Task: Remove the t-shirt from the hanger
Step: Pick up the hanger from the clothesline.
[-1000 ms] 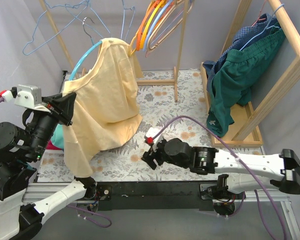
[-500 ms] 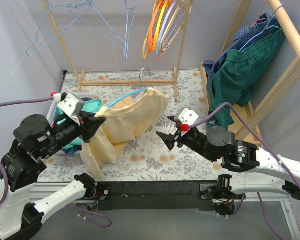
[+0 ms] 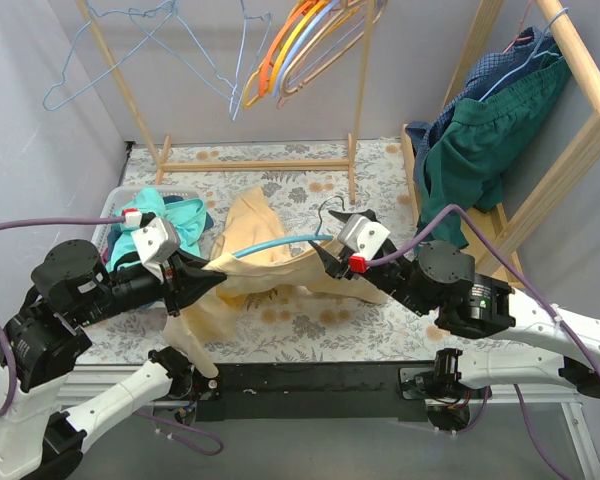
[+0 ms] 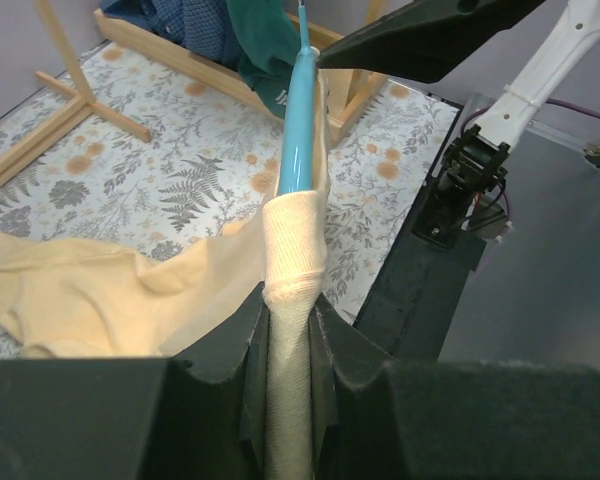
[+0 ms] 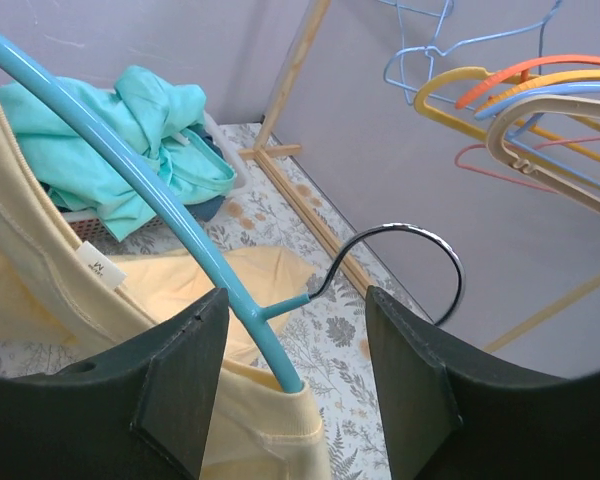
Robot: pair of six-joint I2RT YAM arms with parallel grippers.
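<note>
The yellow t-shirt (image 3: 250, 225) hangs on a blue hanger (image 3: 280, 243) low over the flowered mat, between my two arms. My left gripper (image 3: 202, 278) is shut on a bunched shoulder of the shirt (image 4: 292, 250). In the left wrist view (image 4: 288, 300) the hanger's blue arm (image 4: 298, 130) sticks out of that fabric. My right gripper (image 3: 330, 255) is open. In the right wrist view (image 5: 295, 300) its jaws stand wide on either side of the hanger's neck (image 5: 270, 345), just above the shirt's collar (image 5: 270, 440). The metal hook (image 5: 435, 255) curves free to the right.
A white basket (image 3: 115, 205) with teal clothes (image 3: 165, 215) stands at the left. A wooden rail with several empty hangers (image 3: 290, 50) is at the back. A wooden rack (image 3: 580, 120) with green and blue garments (image 3: 475, 150) is at the right.
The shirt and hanger have come down and forward toward the mat's middle. My right gripper has risen to the hanger's neck. My left gripper has kept its hold and lowered.
</note>
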